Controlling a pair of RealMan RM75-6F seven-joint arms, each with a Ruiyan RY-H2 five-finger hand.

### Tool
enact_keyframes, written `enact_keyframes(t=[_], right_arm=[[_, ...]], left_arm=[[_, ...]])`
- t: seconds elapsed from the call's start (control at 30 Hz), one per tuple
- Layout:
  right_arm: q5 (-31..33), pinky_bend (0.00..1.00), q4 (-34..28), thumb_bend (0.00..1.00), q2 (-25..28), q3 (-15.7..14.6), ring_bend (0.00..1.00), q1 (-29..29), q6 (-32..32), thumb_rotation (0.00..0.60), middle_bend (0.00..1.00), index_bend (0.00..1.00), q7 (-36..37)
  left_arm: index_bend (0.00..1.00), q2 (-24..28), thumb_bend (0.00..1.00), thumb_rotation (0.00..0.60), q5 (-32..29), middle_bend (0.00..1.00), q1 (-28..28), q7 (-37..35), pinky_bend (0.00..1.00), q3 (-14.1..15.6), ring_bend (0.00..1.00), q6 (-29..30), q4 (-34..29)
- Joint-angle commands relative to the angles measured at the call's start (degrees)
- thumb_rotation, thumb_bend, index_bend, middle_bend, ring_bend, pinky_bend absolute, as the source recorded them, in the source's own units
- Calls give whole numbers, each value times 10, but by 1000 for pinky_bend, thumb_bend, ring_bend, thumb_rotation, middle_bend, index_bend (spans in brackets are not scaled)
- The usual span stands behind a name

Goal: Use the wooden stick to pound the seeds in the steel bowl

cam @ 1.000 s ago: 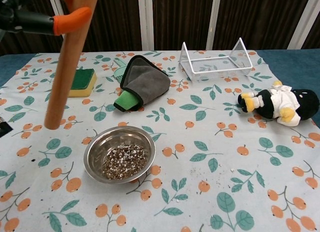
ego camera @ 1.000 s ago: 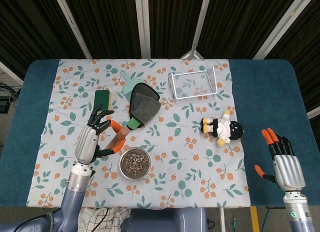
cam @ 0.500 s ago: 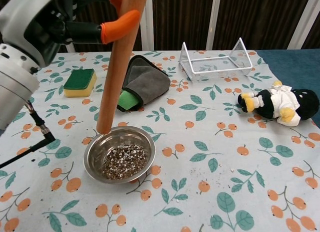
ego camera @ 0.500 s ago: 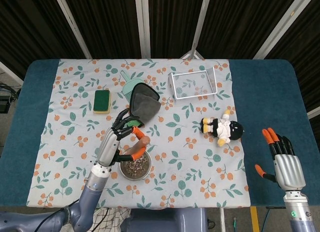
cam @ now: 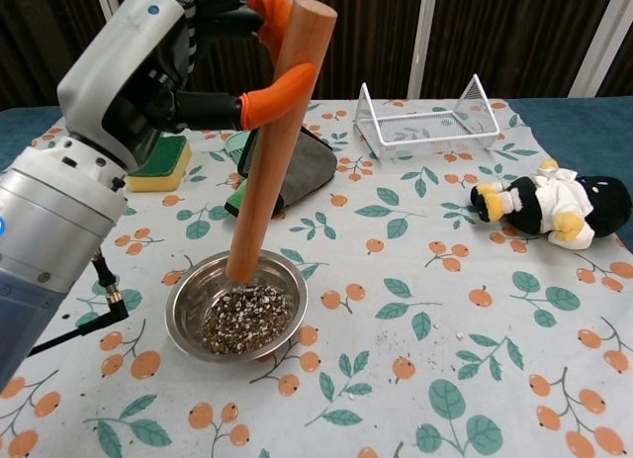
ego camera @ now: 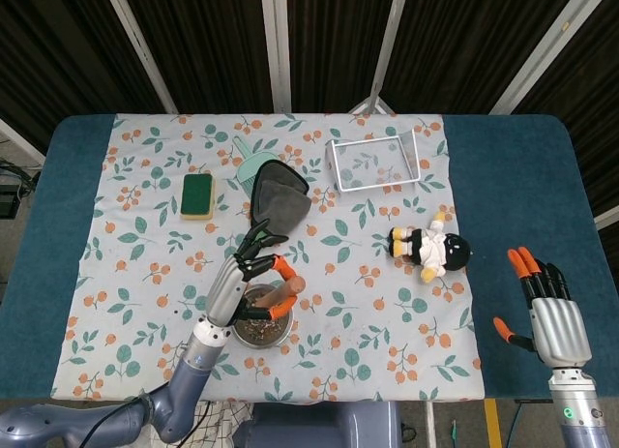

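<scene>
My left hand [cam: 163, 77] grips the wooden stick [cam: 277, 137] near its top, thumb and a finger around it. The stick slants down, and its lower end hangs over the far rim of the steel bowl [cam: 188, 298], just above the seeds [cam: 242, 320]. In the head view my left hand [ego camera: 242, 279] and the wooden stick [ego camera: 287, 291] cover only the upper part of the steel bowl [ego camera: 263, 336]. My right hand [ego camera: 549, 308] is open at the table's right edge, far from the bowl, holding nothing.
Behind the bowl lie a grey cloth [cam: 292, 161] over a green scoop, a green and yellow sponge [cam: 161, 161] and a white wire rack [cam: 425, 117]. A plush penguin [cam: 549, 206] lies at the right. Spilled seeds [cam: 415, 339] dot the cloth right of the bowl.
My left hand has carried the stick rightward, from left of the bowl to over it, and lowered its end toward the seeds. The right hand has not moved.
</scene>
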Motion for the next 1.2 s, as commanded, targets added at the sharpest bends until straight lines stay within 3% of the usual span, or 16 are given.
enact_keyframes(t=[0.03, 0.57, 1.2], right_arm=[[1, 0, 0, 268, 0, 0, 0, 0, 0, 600, 0, 0, 0], [5, 0, 0, 268, -2, 1, 0, -2, 1, 600, 0, 0, -1], [6, 0, 3, 268, -10, -3, 0, -11, 10, 600, 0, 0, -3]], left_arm=[[657, -16, 704, 600, 6, 747, -2, -26, 23, 7, 215, 16, 24], [652, -53, 702, 600, -6, 746, 3, -132, 28, 28, 220, 39, 130], [652, -77, 702, 600, -21, 746, 11, -206, 34, 47, 222, 45, 224]])
